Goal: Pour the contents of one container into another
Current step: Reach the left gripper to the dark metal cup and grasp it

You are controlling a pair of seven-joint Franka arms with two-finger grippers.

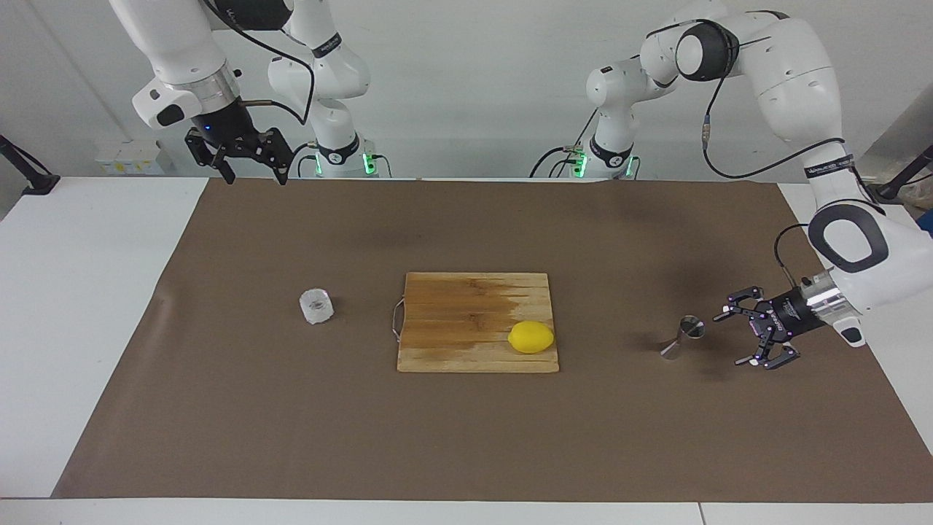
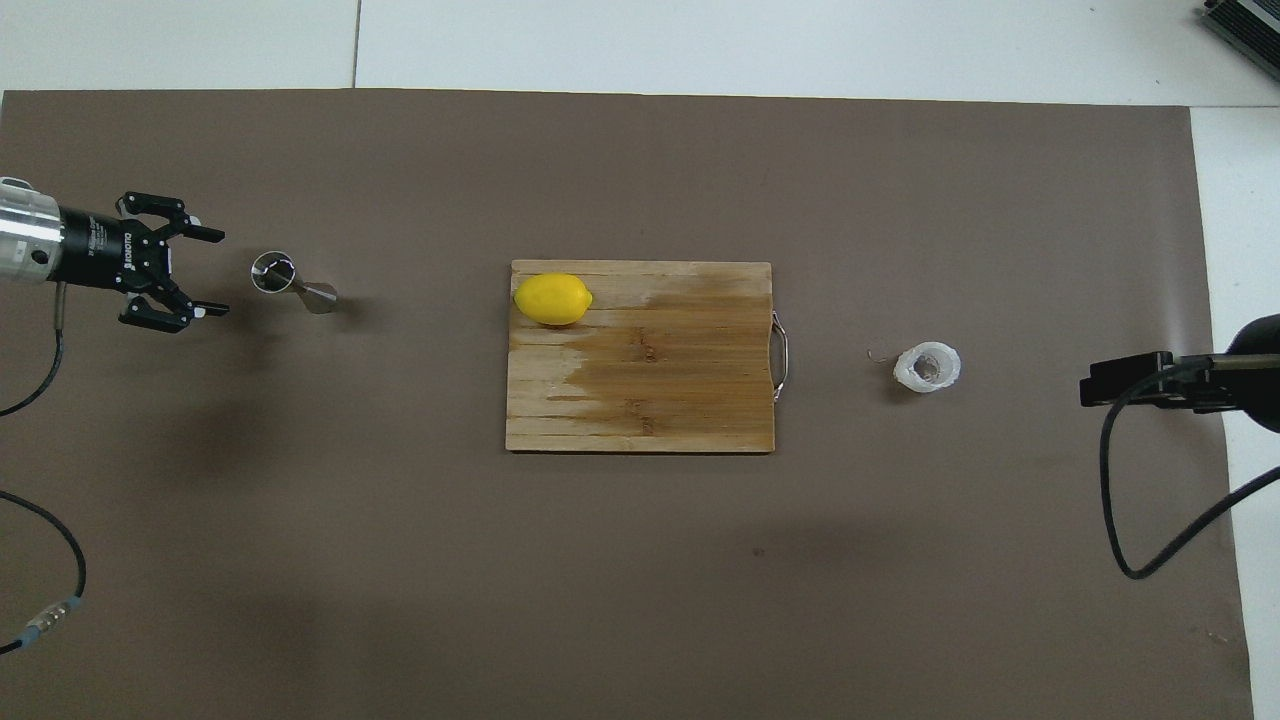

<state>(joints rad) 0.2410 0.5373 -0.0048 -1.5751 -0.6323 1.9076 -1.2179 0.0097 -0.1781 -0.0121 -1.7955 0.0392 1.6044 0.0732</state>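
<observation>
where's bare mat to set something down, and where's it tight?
Free: the wide strip of brown mat farther from the robots than the cutting board; also mat between board and white cup, and between board and jigger. Tight: the open left gripper sits low beside the jigger. The lemon fills one board corner. The open right gripper waits raised.
</observation>
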